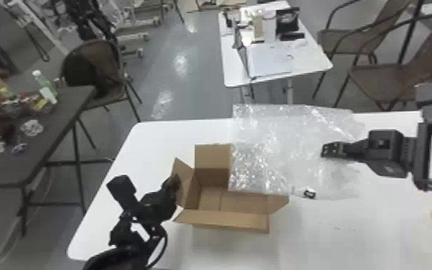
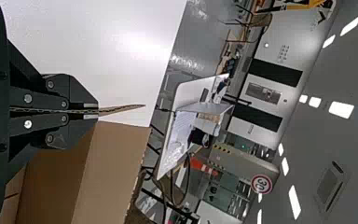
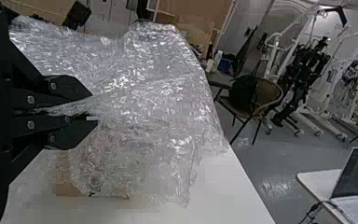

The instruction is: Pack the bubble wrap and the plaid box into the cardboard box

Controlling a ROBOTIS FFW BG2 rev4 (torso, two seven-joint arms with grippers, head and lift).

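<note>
While the left black gripper (image 2: 98, 111) is clenching a brown cardboard flap (image 2: 123, 109), the right (image 3: 94, 108) is pinching clear bubble wrap (image 3: 156, 100), probably light, slippery, surest where bunched

Clear plastic bubble wrap (image 1: 280, 150), glossy and crinkled, throws back light in bright flecks, in contrast to the matt brown paperboard of a cardboard box (image 1: 233, 219), its flap (image 2: 121, 110) edged in corrugation. The white table (image 1: 351, 229) is smooth with a soft sheen. Shiny metal screws dot the matt black left gripper (image 1: 177, 181) and right gripper (image 1: 325, 150). The smooth grey floor (image 1: 179, 79) gleams; a dark side table (image 1: 52, 133) looks dull.
</note>
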